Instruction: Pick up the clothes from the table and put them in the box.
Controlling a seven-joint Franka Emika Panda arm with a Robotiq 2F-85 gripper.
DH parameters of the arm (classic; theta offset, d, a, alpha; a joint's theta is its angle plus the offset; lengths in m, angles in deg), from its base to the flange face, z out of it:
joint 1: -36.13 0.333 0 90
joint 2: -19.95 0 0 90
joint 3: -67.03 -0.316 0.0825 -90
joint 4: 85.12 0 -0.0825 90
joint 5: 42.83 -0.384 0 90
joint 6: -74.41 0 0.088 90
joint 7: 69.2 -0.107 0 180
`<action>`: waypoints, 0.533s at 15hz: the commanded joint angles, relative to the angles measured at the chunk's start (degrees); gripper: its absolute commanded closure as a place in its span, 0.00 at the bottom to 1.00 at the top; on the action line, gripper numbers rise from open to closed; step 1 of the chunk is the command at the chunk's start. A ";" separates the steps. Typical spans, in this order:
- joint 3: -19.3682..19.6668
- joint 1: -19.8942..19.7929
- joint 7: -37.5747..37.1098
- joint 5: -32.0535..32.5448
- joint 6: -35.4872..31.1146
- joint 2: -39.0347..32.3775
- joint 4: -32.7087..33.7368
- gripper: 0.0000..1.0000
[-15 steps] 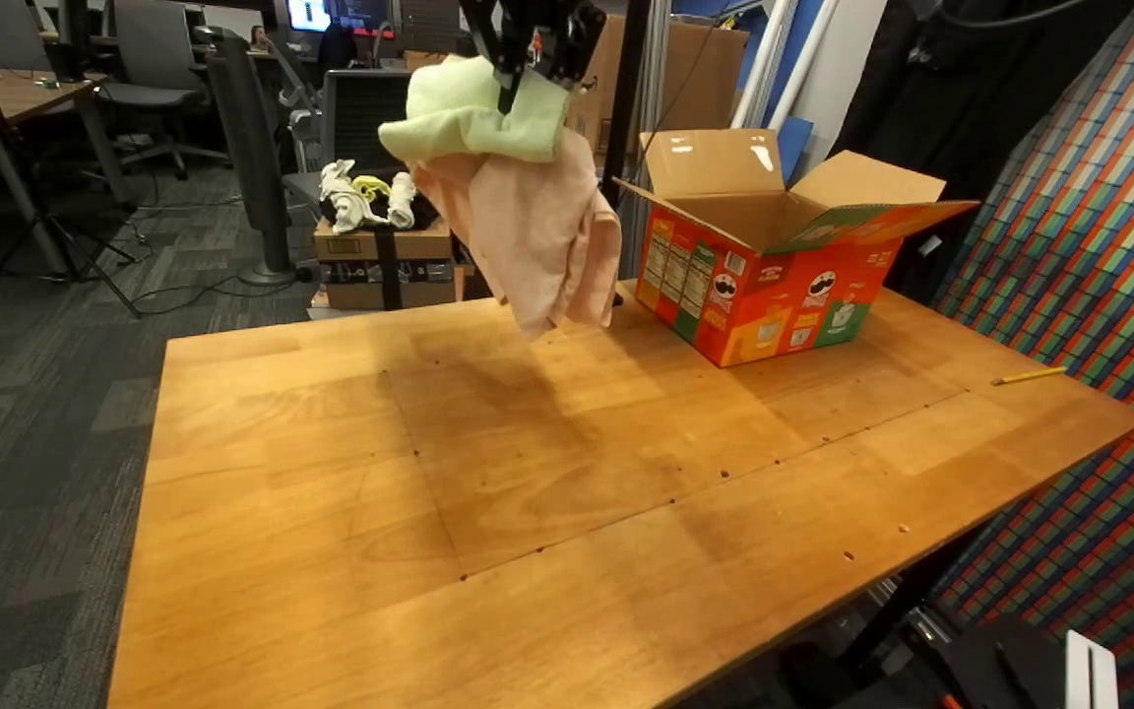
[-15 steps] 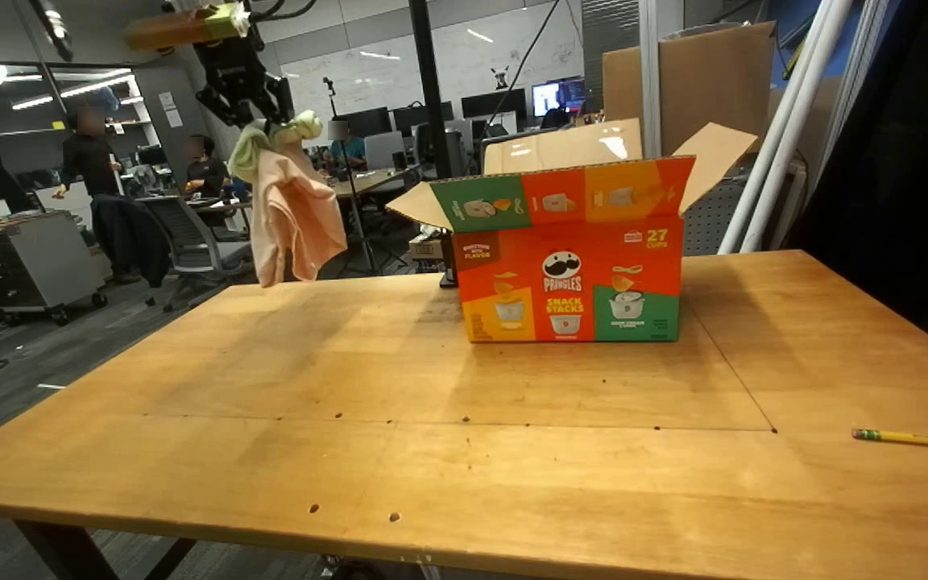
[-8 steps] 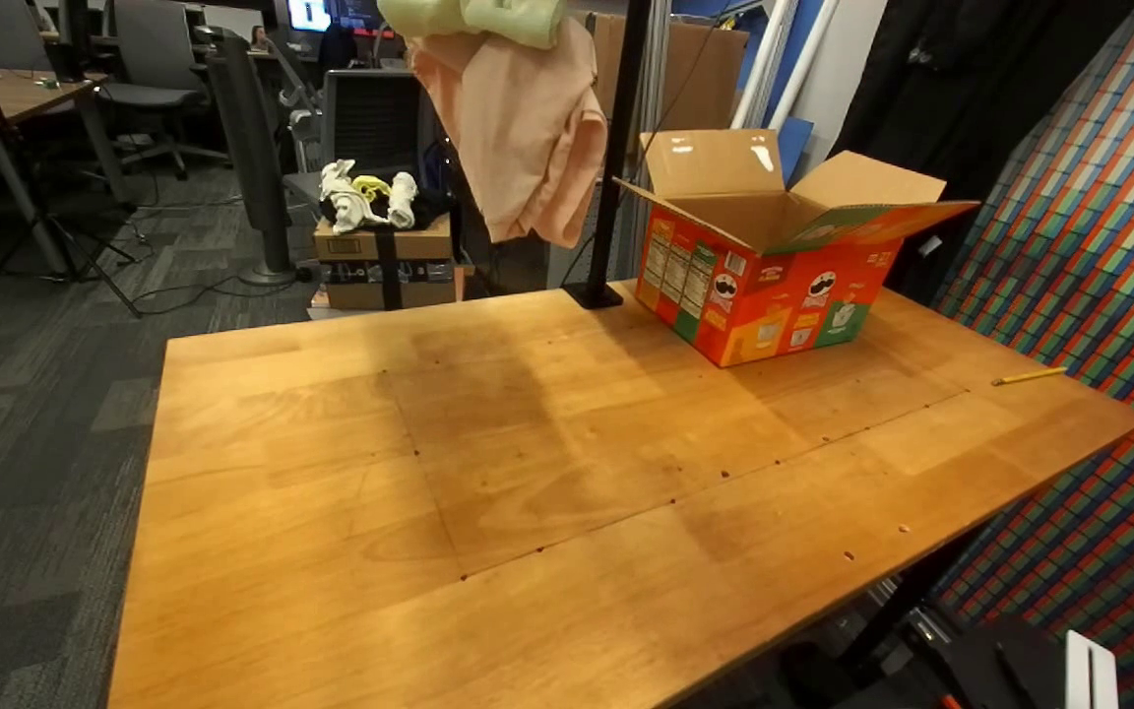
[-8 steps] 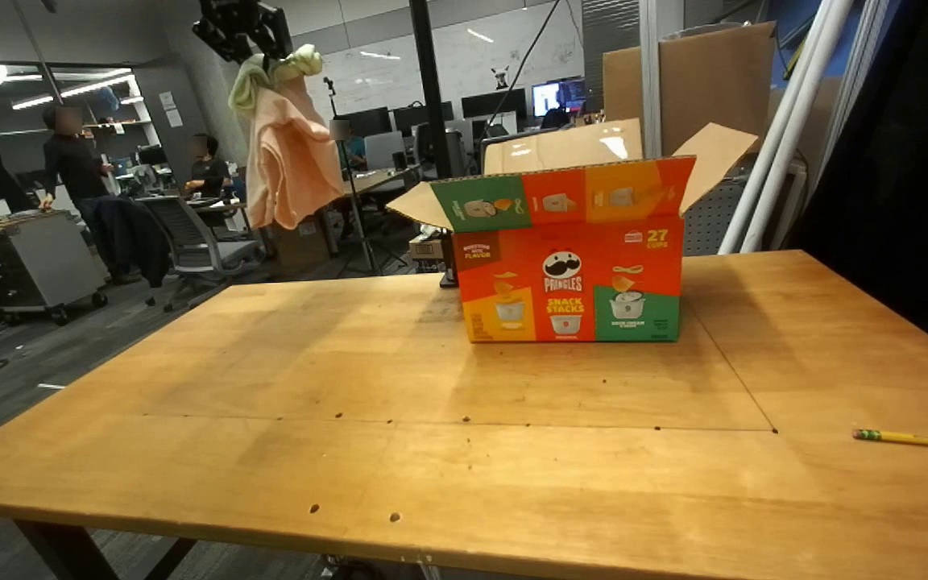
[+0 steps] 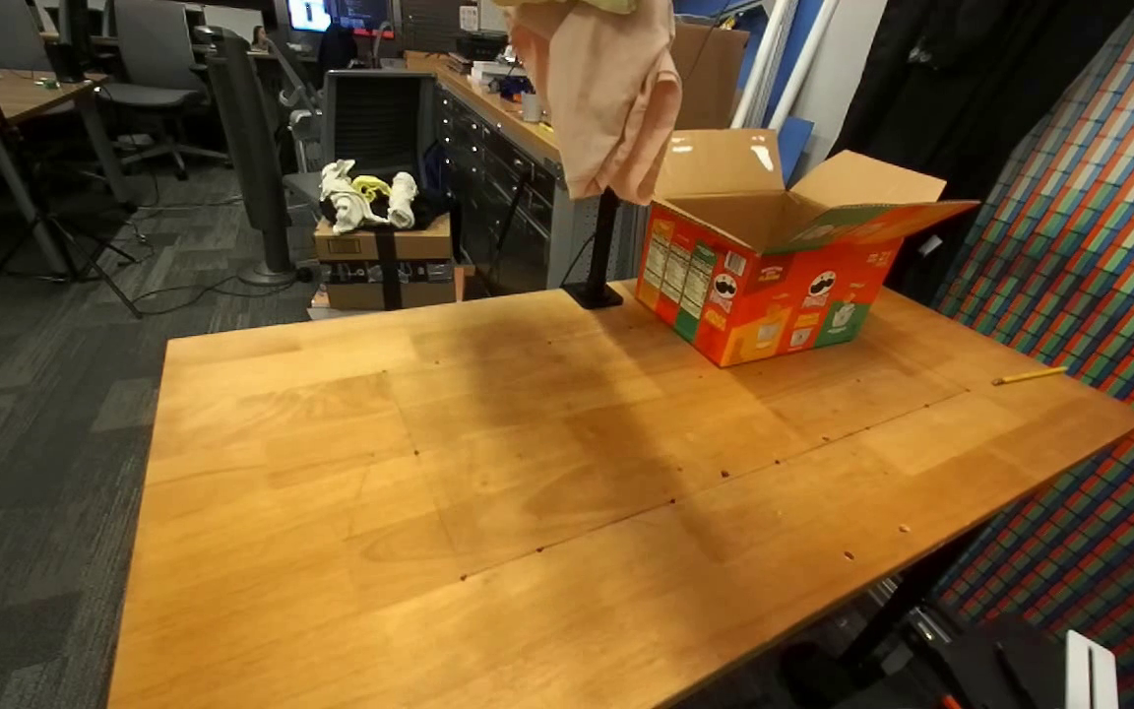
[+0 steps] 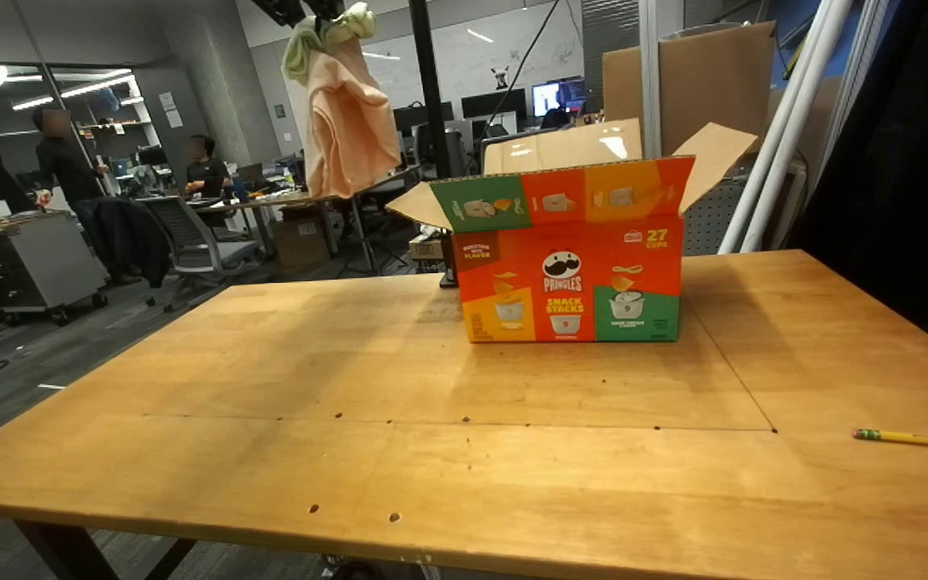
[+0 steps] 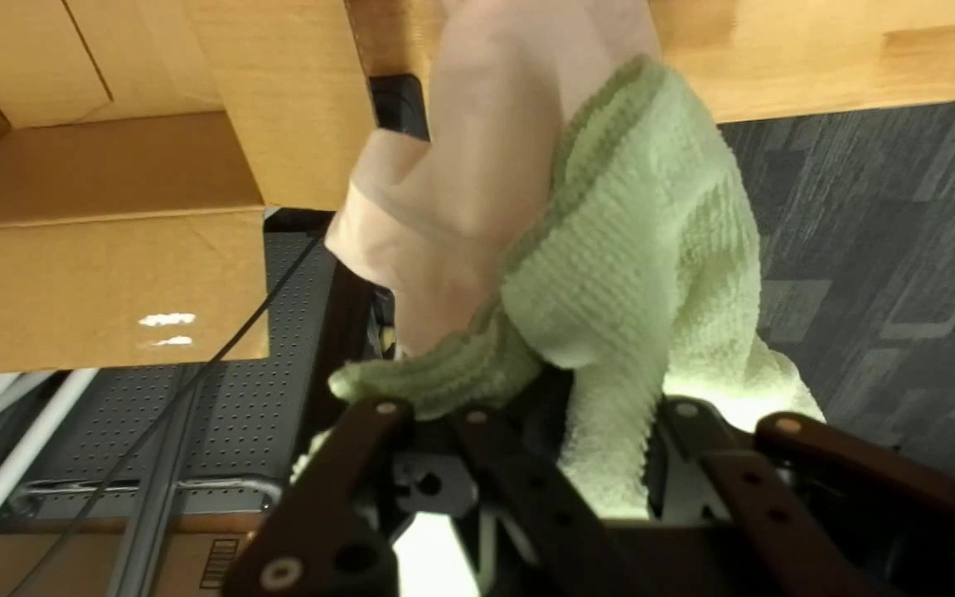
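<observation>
My gripper (image 7: 593, 431) is shut on a light green cloth (image 7: 627, 249), which is bunched between its fingers. A pale pink cloth (image 7: 494, 166) hangs down with it. In an exterior view the gripper (image 6: 311, 12) shows at the top edge, with the green cloth (image 6: 300, 56) and pink cloth (image 6: 351, 121) hanging high above the table. In an exterior view the gripper is out of frame and the pink cloth (image 5: 611, 98) hangs left of the box. The open orange-red box (image 5: 803, 305) stands on the table, flaps spread. Its inside shows at the left of the wrist view (image 7: 104, 282).
A black post (image 5: 604, 236) rises from the table's back edge beside the box, behind the cloths. A yellow pencil (image 5: 1028, 376) lies on the wooden table (image 5: 380, 512). White and yellow cloths (image 5: 360, 202) lie on stacked cartons off the table.
My gripper first rose with both cloths, then moved right towards the box in both exterior views. The box has not moved.
</observation>
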 commanded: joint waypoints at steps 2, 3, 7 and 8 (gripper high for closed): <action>2.11 -2.08 -1.54 0.54 1.24 1.36 0.78 0.96; 2.63 -2.58 -1.58 0.35 1.16 1.69 0.39 0.96; 4.75 -4.64 -1.63 -0.24 0.87 3.05 -0.95 0.96; 5.28 -5.15 -1.58 -0.41 0.73 3.41 -1.33 0.96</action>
